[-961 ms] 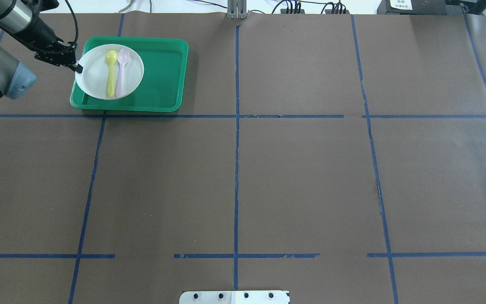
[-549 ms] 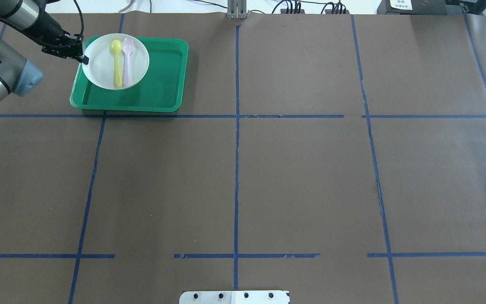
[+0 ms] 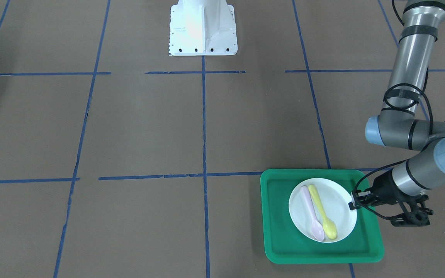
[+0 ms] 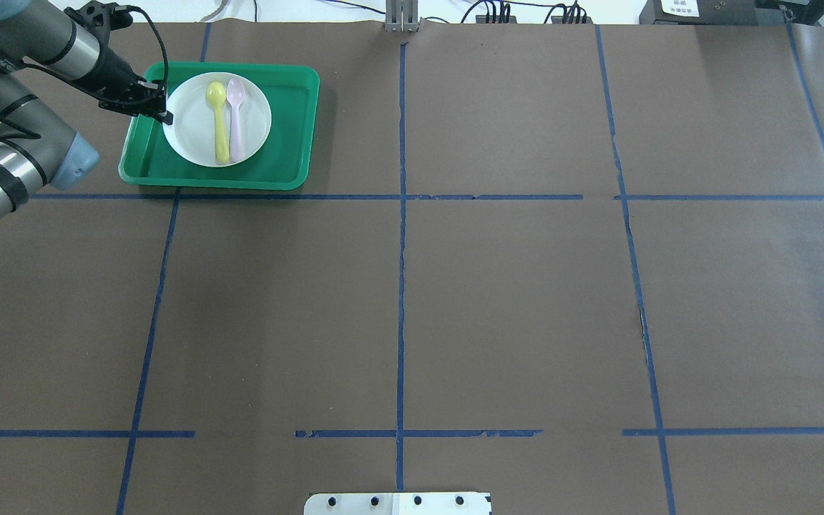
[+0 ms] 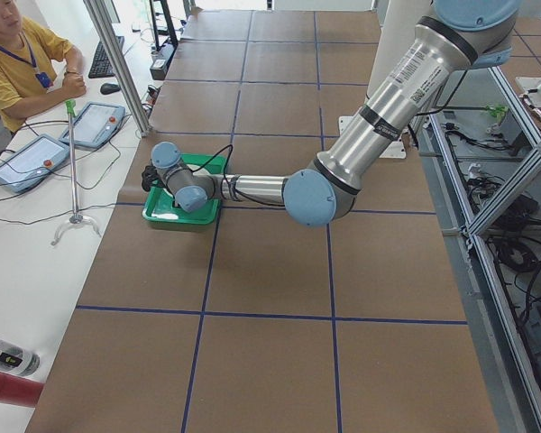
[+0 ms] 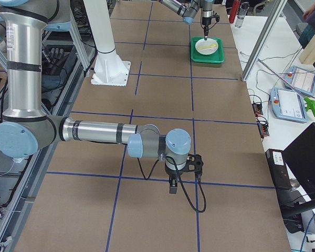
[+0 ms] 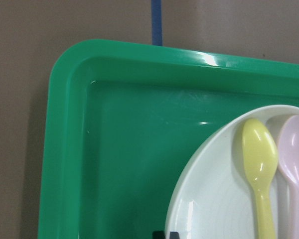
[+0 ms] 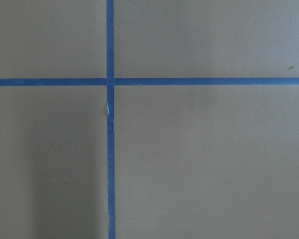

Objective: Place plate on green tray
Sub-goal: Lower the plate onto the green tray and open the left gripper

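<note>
The white plate [image 4: 190, 132] lies over the middle of the green tray [image 4: 287, 129], with a yellow spoon [image 4: 219, 121] and a pink spoon [image 4: 236, 118] on it. My left gripper [image 4: 166, 116] is shut on the plate's left rim. The front-facing view shows the same grip [image 3: 352, 204] on the plate [image 3: 340, 206] inside the tray [image 3: 280, 216]. The left wrist view shows the plate [image 7: 214, 199] over the tray floor [image 7: 124, 149]. I cannot tell whether the plate touches the tray. My right gripper [image 6: 172, 188] hangs low over bare table, and I cannot tell if it is open.
The table is brown paper with blue tape lines [image 4: 401, 214]. The robot's white base [image 3: 202, 27] stands at the near middle edge. Operators, tablets and a pole stand beyond the far side of the table [image 5: 36, 63].
My left gripper has carried the plate with both spoons to the right, from the tray's left edge to over its middle. The tray has not moved.
</note>
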`<act>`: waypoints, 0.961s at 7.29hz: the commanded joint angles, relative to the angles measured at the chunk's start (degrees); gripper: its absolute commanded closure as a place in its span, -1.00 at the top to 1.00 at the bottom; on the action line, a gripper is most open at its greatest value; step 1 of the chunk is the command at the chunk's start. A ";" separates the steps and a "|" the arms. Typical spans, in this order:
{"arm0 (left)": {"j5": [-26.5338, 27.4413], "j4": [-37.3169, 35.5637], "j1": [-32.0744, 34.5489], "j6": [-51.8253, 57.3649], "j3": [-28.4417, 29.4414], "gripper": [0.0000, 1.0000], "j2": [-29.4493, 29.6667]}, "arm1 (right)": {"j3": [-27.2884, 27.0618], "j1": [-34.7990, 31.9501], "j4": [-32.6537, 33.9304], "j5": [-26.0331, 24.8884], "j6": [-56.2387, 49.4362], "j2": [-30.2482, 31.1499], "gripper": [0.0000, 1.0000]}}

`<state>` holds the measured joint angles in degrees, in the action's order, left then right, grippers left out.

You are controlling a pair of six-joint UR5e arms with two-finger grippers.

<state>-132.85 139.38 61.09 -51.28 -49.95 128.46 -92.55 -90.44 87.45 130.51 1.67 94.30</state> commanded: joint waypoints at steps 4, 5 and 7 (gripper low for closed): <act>2.75 5.28 -2.38 -0.58 1.35 0.99 -0.14 | 0.00 0.00 0.00 0.01 0.00 0.00 1.00; 2.86 5.55 -2.56 -0.58 1.35 1.00 -0.22 | 0.00 0.00 0.00 0.01 0.00 0.00 1.00; 2.42 5.47 -1.25 0.30 0.65 1.00 -0.66 | 0.00 0.00 0.00 0.01 0.00 0.00 1.00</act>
<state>-130.21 144.82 59.00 -51.46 -48.85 127.99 -92.55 -90.44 87.45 130.52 1.67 94.31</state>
